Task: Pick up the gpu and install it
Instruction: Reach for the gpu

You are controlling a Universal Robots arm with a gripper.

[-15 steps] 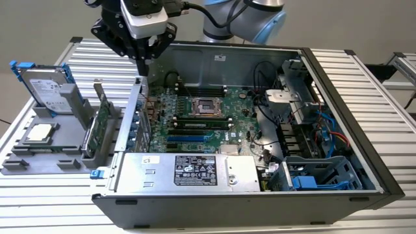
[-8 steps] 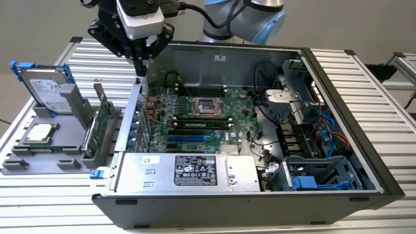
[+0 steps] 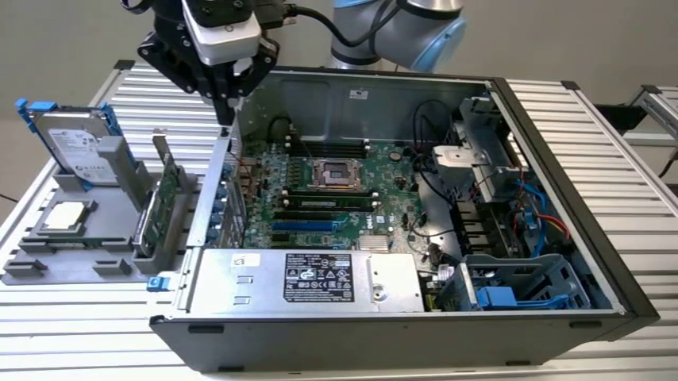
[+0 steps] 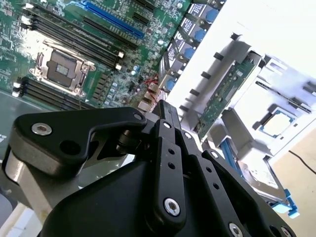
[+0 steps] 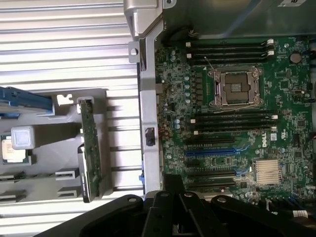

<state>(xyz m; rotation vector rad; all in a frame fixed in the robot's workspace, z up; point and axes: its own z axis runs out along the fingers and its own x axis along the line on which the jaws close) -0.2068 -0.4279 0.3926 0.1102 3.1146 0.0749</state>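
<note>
The arm point(image 3: 408, 28) is silver-grey with light blue joint caps point(image 3: 450, 40). A white box point(image 3: 219, 28) sits at its wrist, and a black cable point(image 3: 317, 17) runs from there. The gripper point(image 3: 225, 111) is black, its link bars point(image 4: 168, 163) carrying small silver screws point(image 4: 171, 207)

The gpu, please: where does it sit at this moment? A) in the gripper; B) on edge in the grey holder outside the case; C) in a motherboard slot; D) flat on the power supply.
B: the gpu stands on edge in the grey holder beside the case, apart from the gripper.
</note>
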